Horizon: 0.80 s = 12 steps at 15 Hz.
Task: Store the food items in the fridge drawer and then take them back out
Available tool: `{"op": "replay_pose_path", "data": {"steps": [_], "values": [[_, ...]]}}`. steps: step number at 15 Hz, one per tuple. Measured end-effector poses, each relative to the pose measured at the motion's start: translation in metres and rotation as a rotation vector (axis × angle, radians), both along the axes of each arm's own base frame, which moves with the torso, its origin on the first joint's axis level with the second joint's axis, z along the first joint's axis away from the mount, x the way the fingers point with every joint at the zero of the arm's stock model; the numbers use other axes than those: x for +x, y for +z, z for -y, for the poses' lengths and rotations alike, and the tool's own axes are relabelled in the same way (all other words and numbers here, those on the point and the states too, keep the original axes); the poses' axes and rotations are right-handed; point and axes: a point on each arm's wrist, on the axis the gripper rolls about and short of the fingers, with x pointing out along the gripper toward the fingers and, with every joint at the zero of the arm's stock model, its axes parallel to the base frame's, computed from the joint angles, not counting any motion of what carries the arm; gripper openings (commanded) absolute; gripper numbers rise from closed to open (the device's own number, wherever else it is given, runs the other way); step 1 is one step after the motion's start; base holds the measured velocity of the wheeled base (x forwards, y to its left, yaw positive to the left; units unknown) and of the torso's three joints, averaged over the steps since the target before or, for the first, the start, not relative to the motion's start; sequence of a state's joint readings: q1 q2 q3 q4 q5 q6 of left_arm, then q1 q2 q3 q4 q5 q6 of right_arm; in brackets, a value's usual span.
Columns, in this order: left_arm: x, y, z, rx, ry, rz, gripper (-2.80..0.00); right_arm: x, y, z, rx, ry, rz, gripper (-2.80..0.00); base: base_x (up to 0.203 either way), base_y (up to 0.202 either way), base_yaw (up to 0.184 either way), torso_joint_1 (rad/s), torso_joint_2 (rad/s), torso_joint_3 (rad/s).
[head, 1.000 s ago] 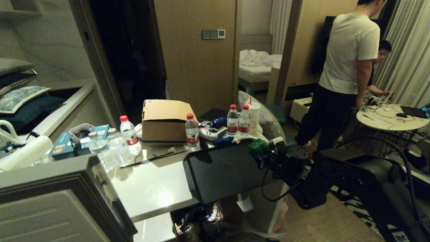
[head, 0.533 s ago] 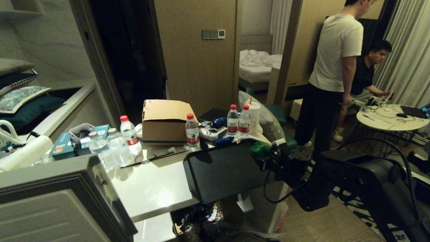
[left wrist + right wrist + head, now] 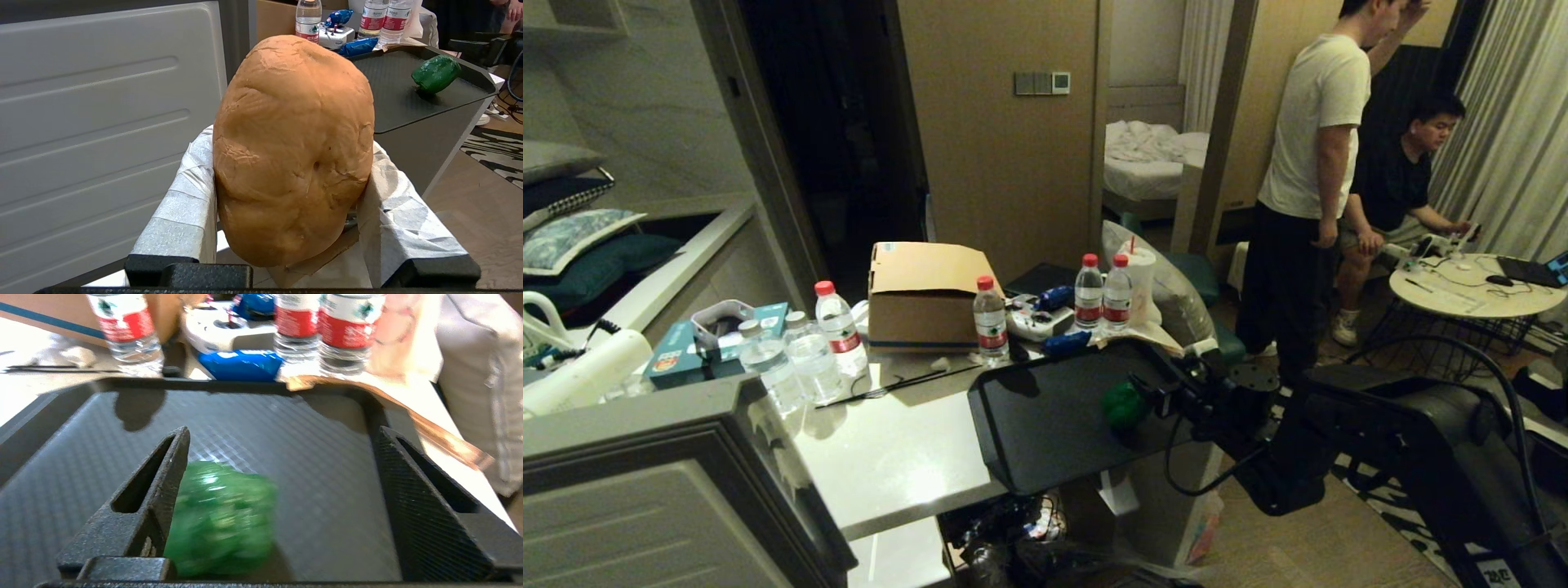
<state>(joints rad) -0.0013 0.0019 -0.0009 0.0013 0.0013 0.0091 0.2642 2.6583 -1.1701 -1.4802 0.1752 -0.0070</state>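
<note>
The food items are apart: the orange-tan bread [image 3: 292, 151] sits clamped between the taped pads [image 3: 186, 204] of the left gripper [image 3: 286, 212], while the dark-green rounded piece [image 3: 220, 522] lies on the black tray [image 3: 310, 457]. The left gripper's jaws close on the bread from both sides, and the loaf stands up between them, beside the grey ribbed panel [image 3: 102, 134] of the fridge. Across from it, in the left wrist view, the black tray shows with the green piece near its far corner. The right gripper [image 3: 282, 506] hovers just over the tray with its jaws spread wide; the green piece lies on the tray floor between its fingers [image 3: 139, 510], close against one of them and well clear of the other. In the head view the right gripper [image 3: 1156, 400] reaches in over the tray's right edge, with the green piece just beside its tips. Behind the tray, on the pale countertop [image 3: 890, 457], stand water bottles [image 3: 1101, 291], a blue packet [image 3: 241, 364] and a cardboard box [image 3: 923, 298]. Beyond the tray, a person in a white shirt [image 3: 1311, 196] stands beside another seated at a round table [image 3: 1474, 290].
</note>
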Motion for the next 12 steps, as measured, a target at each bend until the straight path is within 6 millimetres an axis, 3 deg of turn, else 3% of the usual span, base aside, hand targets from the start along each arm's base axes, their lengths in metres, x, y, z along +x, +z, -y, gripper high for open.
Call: {"op": "replay_pose_path", "data": {"steps": [5, 6, 12], "values": [[0.0, 0.001, 0.0, 0.0, 0.0, 0.013, -2.8, -0.017, 0.008, 0.01, 0.015, 0.012, -0.056, 0.0, 0.0, 0.0, 0.0, 0.0, 0.0, 0.0], [0.0, 0.002, 0.0, 0.001, 0.0, 0.017, -2.8, -0.026, 0.016, 0.012, 0.018, 0.022, -0.074, -2.8, 0.0, 0.0, 0.0, 0.0, 0.0, 0.0], [0.0, 0.0, 0.0, 0.002, -0.004, 0.001, -2.8, -0.117, 0.072, 0.032, 0.006, 0.057, -0.188, -2.8, 0.0, 0.0, 0.0, 0.0, 0.0, 0.0]]}}
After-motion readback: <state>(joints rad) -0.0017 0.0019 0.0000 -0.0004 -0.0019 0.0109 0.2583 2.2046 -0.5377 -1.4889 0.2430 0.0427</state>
